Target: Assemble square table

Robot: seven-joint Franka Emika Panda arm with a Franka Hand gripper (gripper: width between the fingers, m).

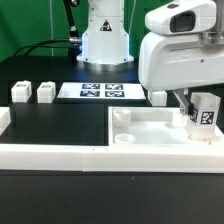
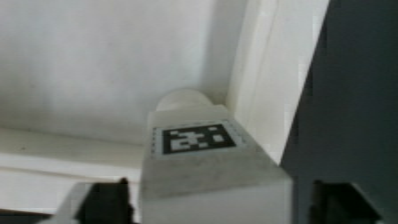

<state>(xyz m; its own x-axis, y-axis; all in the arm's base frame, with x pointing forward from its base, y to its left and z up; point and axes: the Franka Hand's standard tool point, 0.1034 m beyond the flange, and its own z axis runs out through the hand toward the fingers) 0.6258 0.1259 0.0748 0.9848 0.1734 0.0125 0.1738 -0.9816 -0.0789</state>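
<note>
Tags of black and white squares are the printing that shows: one sits on the side of the leg (image 1: 206,116) between the gripper's fingers, four lie two by two on the marker board (image 1: 100,91) at the far side, and the two loose legs (image 1: 20,93) far on the left show only small dark specks, too small to make out. The gripper is open around the leg; in the wrist view its dark fingers (image 2: 102,203) are on both sides of the white block, and the tag faces the camera. The leg stands upright over the near right part of the square tabletop (image 1: 150,132), with its lower end close to an inner corner of the raised rim; whether it touches the slab I cannot tell. The tabletop lies on the right, its near edge against the long border wall (image 1: 60,155), and its right end is cut off by the picture edge. Another white block (image 1: 158,97), just beyond the far edge of the tabletop, is partly hidden by the robot hand. The fingertips are cut off in the wrist view. On the left a broad stretch of black table (image 1: 60,125) lies open between the border wall and the marker board.
</note>
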